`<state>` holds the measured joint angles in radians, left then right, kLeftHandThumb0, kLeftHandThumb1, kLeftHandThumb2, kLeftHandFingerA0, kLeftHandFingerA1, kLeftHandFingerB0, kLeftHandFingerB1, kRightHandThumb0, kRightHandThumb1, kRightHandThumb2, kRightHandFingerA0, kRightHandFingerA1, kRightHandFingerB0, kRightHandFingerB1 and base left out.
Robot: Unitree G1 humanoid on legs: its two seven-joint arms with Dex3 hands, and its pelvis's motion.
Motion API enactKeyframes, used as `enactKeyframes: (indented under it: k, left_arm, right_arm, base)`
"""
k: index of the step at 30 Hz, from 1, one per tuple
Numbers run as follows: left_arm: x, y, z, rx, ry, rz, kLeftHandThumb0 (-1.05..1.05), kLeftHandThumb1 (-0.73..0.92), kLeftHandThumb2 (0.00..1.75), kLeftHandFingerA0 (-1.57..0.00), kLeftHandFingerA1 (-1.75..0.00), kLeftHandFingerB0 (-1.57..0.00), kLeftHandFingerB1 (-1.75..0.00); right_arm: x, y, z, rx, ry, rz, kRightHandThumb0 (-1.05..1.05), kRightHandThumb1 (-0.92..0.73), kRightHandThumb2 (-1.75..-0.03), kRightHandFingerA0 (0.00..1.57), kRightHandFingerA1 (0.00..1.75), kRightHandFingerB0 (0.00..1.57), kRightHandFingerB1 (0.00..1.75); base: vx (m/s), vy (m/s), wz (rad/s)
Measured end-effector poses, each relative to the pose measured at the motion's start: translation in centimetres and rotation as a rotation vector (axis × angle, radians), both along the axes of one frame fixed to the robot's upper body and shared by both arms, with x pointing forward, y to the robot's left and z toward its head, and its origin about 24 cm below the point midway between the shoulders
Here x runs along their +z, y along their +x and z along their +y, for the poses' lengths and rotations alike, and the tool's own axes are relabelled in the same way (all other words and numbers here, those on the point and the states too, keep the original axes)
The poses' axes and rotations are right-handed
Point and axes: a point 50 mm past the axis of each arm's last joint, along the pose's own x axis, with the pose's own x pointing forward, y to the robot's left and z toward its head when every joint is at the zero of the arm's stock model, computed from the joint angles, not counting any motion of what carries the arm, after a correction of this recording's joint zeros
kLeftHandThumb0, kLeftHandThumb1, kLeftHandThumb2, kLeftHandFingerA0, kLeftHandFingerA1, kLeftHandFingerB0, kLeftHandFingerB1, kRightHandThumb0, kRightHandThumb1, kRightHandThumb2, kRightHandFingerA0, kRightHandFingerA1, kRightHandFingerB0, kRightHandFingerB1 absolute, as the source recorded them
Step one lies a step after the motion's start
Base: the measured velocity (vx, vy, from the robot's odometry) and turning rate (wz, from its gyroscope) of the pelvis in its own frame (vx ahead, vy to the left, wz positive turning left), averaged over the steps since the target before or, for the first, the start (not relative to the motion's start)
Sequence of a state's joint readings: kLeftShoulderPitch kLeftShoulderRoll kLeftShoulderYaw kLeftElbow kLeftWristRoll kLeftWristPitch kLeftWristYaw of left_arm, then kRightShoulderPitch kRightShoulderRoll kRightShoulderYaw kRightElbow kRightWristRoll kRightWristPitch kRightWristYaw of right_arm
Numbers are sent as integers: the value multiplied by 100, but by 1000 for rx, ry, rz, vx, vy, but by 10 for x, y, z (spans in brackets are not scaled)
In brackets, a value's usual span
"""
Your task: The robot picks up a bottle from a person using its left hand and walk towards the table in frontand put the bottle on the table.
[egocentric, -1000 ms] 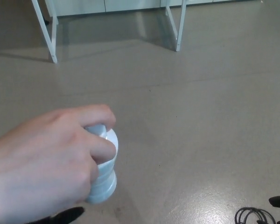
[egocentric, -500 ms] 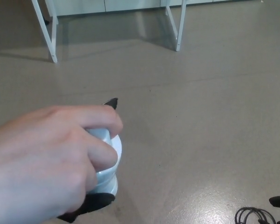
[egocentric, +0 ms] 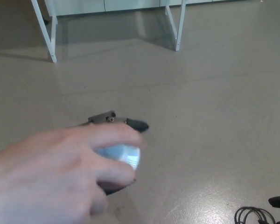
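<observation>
Locate the small pale blue-white translucent plastic bottle [egocentric: 123, 156] in mid-air above the grey polished floor [egocentric: 200, 116], wrapped from its near-left side by the person's hand [egocentric: 51, 177]. Note the black robot left hand [egocentric: 119, 121] touching or just beside the bottle, showing along its far side, with a further dark part just beneath it. Do not assume a grasp: impossible to tell here between a left hand apart and a left hand clamped on the bottle, owing to blur and cover by the person's hand. Likewise unreadable: the tilt of the bottle. Treat the handover as in progress, with the walk and the placing not yet begun. Seat the bottle well against the palm before closing. Close around the mid-body and apply pressure gradually, to guard against probable yielding and slipping of thin plastic. Confirm a firm hold before expecting release by the person's hand; avoid pulling against it. Bring the bottle upright once free. Expect no help from the right hand, idle at the lower-right edge of view. Then steer toward the white metal-legged table [egocentric: 50, 37], well beyond the bottle and visible only as legs. Watch for the black coiled cable [egocentric: 254, 215] on the floor, well to the right of the bottle.
</observation>
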<state>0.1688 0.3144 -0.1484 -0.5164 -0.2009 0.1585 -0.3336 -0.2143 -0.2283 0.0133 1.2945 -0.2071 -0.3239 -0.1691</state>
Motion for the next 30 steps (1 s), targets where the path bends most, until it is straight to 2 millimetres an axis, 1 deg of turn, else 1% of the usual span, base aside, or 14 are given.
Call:
enactKeyframes:
  k: [3, 6, 7, 9, 10, 11, 12, 13, 17, 24, 25, 26, 27, 30]
  left_arm:
    - [-3, 1, -1, 31, -12, 23, -2, 81, 81, -107, -138, -74, -125]
    - [-4, 1, -2, 49, -14, 45, -3, 83, 80, -108, -137, -73, -122]
    - [-4, 1, -1, 54, -13, 51, -4, 82, 79, -110, -133, -73, -120]
    - [-4, 1, 0, 61, -9, 61, -5, 82, 78, -109, -134, -73, -120]
    - [-5, 1, 1, 65, -7, 69, -5, 81, 79, -109, -132, -74, -119]
    - [-6, 1, 1, 67, -7, 74, -5, 81, 79, -109, -131, -73, -118]
    - [-7, 1, 1, 70, -9, 82, -5, 81, 79, -109, -131, -73, -118]
    - [-8, 1, 1, 72, -9, 87, -6, 82, 78, -109, -131, -73, -117]
    - [-9, 1, 6, 93, -2, 94, -6, 82, 78, -107, -135, -74, -116]
    - [-13, 1, 14, 134, 7, 113, -6, 80, 78, -106, -136, -76, -116]
    - [-13, 1, 15, 140, 6, 115, -6, 81, 79, -107, -135, -76, -117]
    - [-16, 0, 16, 149, 1, 129, -6, 81, 79, -107, -135, -76, -117]
    - [-16, 1, 17, 152, 0, 128, -6, 82, 78, -110, -131, -77, -115]
    - [-14, 3, 21, 173, -4, 117, -6, 79, 80, -112, -127, -78, -114]
  right_arm:
    - [0, 0, 0, 2, -1, 0, -64, -32, -85, 50, 72, 47, 68]
    - [1, 2, 1, 9, -3, -1, -64, -33, -85, 51, 71, 47, 67]
    - [1, 3, 1, 12, -4, -3, -63, -33, -84, 49, 70, 46, 67]
    - [2, 6, 1, 16, -4, -7, -64, -33, -84, 48, 70, 48, 68]
    - [3, 7, 2, 18, -5, -7, -58, -45, -56, 50, 67, 54, 65]
    - [2, 6, 2, 19, -5, -4, -63, -34, -84, 52, 71, 49, 67]
    - [2, 6, 2, 20, -6, -2, -63, -34, -84, 52, 71, 49, 67]
    - [2, 6, 1, 20, -7, 0, -58, -45, -56, 55, 69, 53, 66]
    - [2, 7, 3, 24, -3, -1, -59, -45, -56, 56, 69, 54, 66]
    - [1, 7, 4, 33, -1, 6, -57, -46, -56, 55, 68, 53, 65]
    - [1, 7, 4, 32, -2, 8, -55, -46, -57, 54, 68, 53, 64]
    - [0, 5, 5, 35, 2, 17, -55, -46, -57, 54, 68, 53, 64]
    - [1, 6, 3, 32, -3, 14, -61, -33, -84, 50, 71, 49, 68]
    - [4, 8, -2, 29, -17, 10, -62, -34, -85, 49, 70, 49, 68]
  base:
    - [0, 0, 0]
    - [0, 0, 0]
    - [0, 0, 0]
    - [0, 0, 0]
    - [0, 0, 8]
    - [0, 0, 0]
    - [0, 0, 8]
    - [0, 0, 0]
    - [9, -19, 2]
    - [93, -181, 9]
    - [96, -327, -178]
    - [134, -317, 17]
    - [128, -313, -8]
    - [201, -219, -5]
